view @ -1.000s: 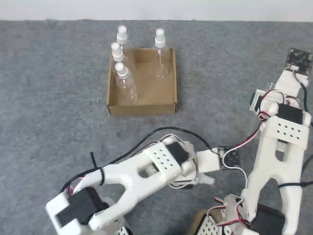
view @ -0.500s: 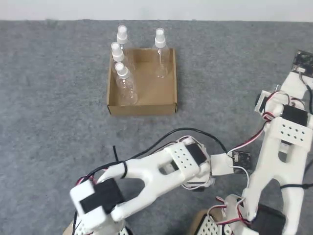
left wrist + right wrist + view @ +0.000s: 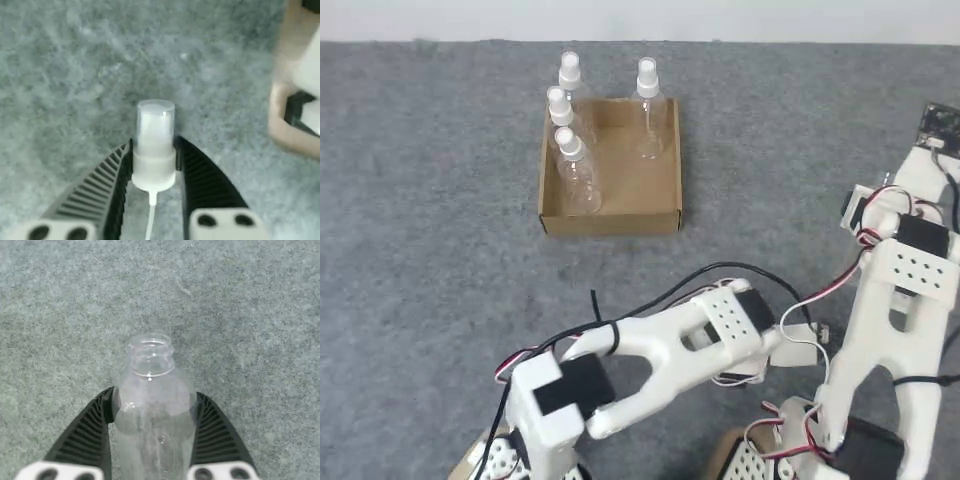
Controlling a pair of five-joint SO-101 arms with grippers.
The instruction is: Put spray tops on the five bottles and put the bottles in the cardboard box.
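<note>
A white plastic spray top (image 3: 155,145), cylindrical under a clear cap, is pinched between the black ribbed fingers (image 3: 107,185) of the left claw (image 3: 153,150). Its thin tube (image 3: 150,220) is trailed back between the fingers toward the wrist. A clear, round-shouldered bottle (image 3: 152,415) is clamped at its body by the right claw (image 3: 154,397), with its uncapped, ringed neck pointed away from the claw. The grey, felt-like tabletop (image 3: 440,200) is seen beneath both claws. Well beyond the claws, four clear bottles (image 3: 582,175) fitted with white spray tops are stood upright in the square, open cardboard box (image 3: 610,217).
</note>
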